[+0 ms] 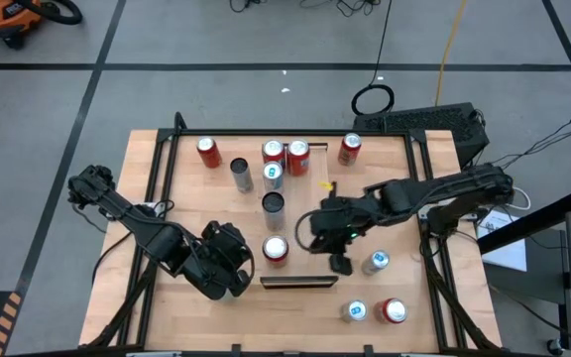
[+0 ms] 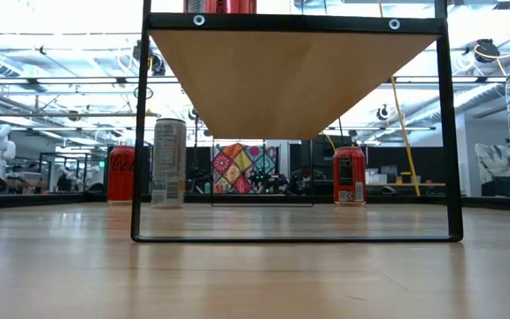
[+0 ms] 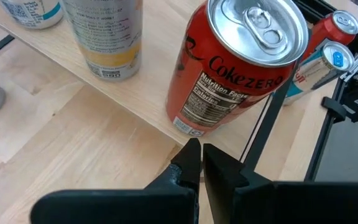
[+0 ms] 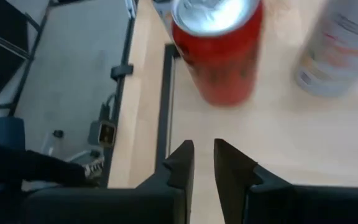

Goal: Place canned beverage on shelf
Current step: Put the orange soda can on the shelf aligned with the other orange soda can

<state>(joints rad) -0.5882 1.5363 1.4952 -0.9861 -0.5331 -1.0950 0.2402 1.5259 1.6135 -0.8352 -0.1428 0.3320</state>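
A red Coke Zero can (image 1: 276, 250) (image 3: 241, 68) stands upright on the near end of the shelf (image 1: 310, 193), a raised pale-wood board in a black frame (image 2: 290, 80). My left gripper (image 1: 246, 261) (image 3: 199, 152) is shut. It sits close by the can's foot on the can's left and holds nothing. My right gripper (image 1: 310, 230) (image 4: 204, 155) is on the can's right, above the shelf. Its fingers are all but together with nothing between them. In the right wrist view the red can (image 4: 219, 50) lies ahead of the fingertips, clear of them.
Several more cans stand along the shelf's far half, among them a silver one (image 1: 274, 206) (image 3: 104, 37). Loose cans stand on the table at the far left (image 1: 208, 151), far right (image 1: 350, 149) and near right (image 1: 395, 311). A dark strip (image 1: 298, 284) ends the shelf.
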